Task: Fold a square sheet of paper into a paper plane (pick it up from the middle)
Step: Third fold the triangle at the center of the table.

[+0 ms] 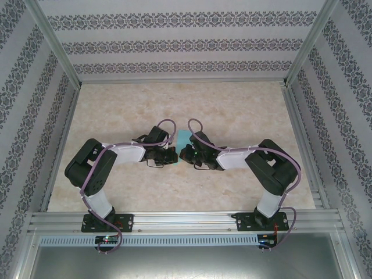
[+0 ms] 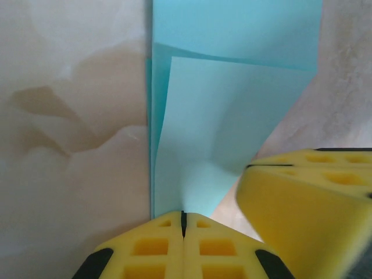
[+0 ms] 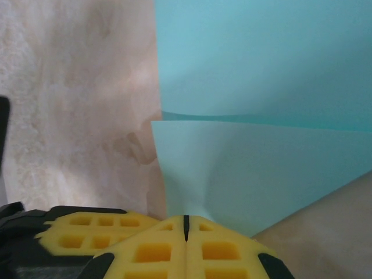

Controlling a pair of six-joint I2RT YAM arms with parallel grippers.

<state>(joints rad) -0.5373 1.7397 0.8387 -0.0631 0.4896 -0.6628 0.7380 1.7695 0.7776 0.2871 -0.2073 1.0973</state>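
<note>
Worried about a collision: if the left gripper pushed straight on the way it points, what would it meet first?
The turquoise sheet pinched in the left gripper, then probably the table under it. The right gripper sits off to one side, close, though depth is unclear.

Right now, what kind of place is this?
Probably a robot test booth, not a home: patterned walls box in a marble-look table, and a metal rail holds the left arm and right arm.

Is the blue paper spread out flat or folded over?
Folded: a paler flap lies doubled over the blue paper, lifted where the left gripper and right gripper pinch it.
</note>
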